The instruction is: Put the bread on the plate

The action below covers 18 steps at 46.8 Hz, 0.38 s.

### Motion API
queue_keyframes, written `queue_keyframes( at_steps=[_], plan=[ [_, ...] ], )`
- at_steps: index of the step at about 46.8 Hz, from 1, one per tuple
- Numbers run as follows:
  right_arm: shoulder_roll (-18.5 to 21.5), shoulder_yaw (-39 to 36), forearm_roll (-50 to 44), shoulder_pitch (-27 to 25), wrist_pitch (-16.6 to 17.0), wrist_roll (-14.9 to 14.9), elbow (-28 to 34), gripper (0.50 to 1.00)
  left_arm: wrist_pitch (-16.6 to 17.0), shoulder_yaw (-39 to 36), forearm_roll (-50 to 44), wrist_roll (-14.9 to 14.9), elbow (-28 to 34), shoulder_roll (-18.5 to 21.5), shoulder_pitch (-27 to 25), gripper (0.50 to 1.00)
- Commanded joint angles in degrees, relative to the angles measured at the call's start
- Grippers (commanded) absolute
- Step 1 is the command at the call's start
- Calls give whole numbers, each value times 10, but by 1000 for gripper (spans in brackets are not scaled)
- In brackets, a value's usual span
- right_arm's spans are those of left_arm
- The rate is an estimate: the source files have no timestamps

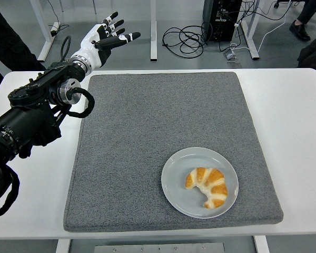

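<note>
A golden croissant (208, 186) lies on a pale grey round plate (175, 182) at the front right of the grey mat (131, 137). My left hand (109, 35) is white with black fingertips. It is raised at the far left, beyond the mat's back left corner, far from the plate. Its fingers are spread and it holds nothing. My black left arm (34, 113) runs along the table's left side. My right arm is out of view.
The mat covers most of the white table (295, 121). Behind the table are cables (192, 39) on the floor, table legs and a black box. A person's dark clothing (8, 34) shows at the top left, and a shoe at the top right.
</note>
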<state>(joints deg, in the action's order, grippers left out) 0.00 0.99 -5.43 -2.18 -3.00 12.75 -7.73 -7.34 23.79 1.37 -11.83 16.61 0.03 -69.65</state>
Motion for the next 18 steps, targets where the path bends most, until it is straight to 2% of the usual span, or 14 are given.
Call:
queue_keyframes(
  at_steps=[1, 8, 18],
  plan=[
    [0, 1, 1, 0, 1, 0, -13, 1000, -1, 23, -1, 5, 0, 0, 2, 974],
    [0, -5, 1, 6, -1, 0, -11, 1000, -14, 65, -5, 22, 0, 0, 9, 974],
    [0, -4, 1, -11, 0, 0, -11, 1000, -15, 70, -5, 22, 0, 0, 9, 974]
  ],
)
